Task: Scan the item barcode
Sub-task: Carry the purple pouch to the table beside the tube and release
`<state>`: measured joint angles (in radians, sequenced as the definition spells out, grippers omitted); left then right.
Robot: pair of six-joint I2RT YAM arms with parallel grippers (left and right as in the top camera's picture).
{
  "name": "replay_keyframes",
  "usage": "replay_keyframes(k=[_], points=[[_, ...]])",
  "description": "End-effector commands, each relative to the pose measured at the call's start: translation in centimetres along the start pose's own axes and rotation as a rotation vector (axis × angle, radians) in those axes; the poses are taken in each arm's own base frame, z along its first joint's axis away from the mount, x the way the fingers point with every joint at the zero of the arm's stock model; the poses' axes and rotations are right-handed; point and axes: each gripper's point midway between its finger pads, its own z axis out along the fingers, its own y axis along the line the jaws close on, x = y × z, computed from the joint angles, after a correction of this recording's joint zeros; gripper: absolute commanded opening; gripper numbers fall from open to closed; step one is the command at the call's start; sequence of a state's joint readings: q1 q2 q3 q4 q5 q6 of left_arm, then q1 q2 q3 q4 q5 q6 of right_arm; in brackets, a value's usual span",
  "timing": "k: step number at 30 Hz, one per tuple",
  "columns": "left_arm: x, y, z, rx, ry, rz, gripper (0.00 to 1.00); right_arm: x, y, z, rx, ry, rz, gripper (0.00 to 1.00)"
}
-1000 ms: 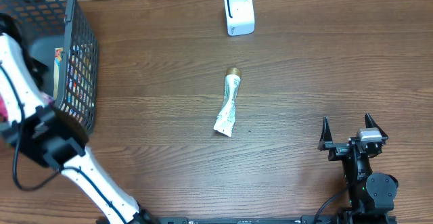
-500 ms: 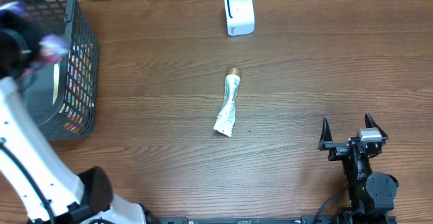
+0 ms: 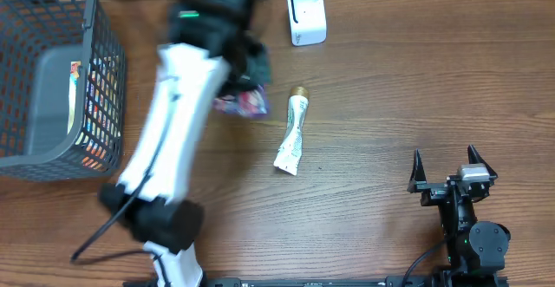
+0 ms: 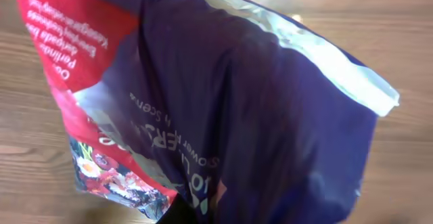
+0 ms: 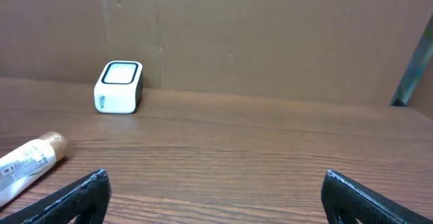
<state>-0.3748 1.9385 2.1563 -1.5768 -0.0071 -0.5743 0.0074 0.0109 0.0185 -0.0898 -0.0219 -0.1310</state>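
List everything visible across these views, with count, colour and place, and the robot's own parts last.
pouch: 1, purple and red with white print, held above the table left of the tube
scanner: 1, white with a dark-rimmed window, far edge of the table at centre
tube: 1, white and green with a gold cap, lying at the table's centre
basket: 1, grey mesh, far left corner
packaged goods: count unclear, colourful, inside the basket
table: 1, brown wood
cardboard wall: 1, brown, behind the table
left arm: 1, white with black wrist, reaching over the table's centre, blurred, jaws shut on the pouch
right arm: 1, black, near right corner, jaws open and empty
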Motion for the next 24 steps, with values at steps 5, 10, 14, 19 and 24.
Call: replay_keyframes(k=[5, 10, 14, 19, 24], points=[[1.2, 1.0, 11.1, -0.265, 0.117, -0.008, 0.04, 0.2, 0.1, 0.0, -0.002, -0.003, 0.003, 1.0], [3.1, 0.4, 15.9, -0.265, 0.266, 0.003, 0.05, 0.2, 0.1, 0.0, -0.002, -0.003, 0.003, 1.0], [3.5, -0.2, 15.9, -0.219, 0.305, 0.054, 0.25, 0.2, 0.1, 0.0, -0.002, -0.003, 0.003, 1.0], [0.9, 0.0, 11.4, -0.18, 0.261, 0.074, 1.0, 0.2, 0.1, 0.0, -0.002, -0.003, 0.003, 1.0], [-3.4, -0.8, 4.9, -0.006, 0.112, 0.078, 1.0, 0.2, 0.1, 0.0, -0.002, -0.003, 0.003, 1.0]])
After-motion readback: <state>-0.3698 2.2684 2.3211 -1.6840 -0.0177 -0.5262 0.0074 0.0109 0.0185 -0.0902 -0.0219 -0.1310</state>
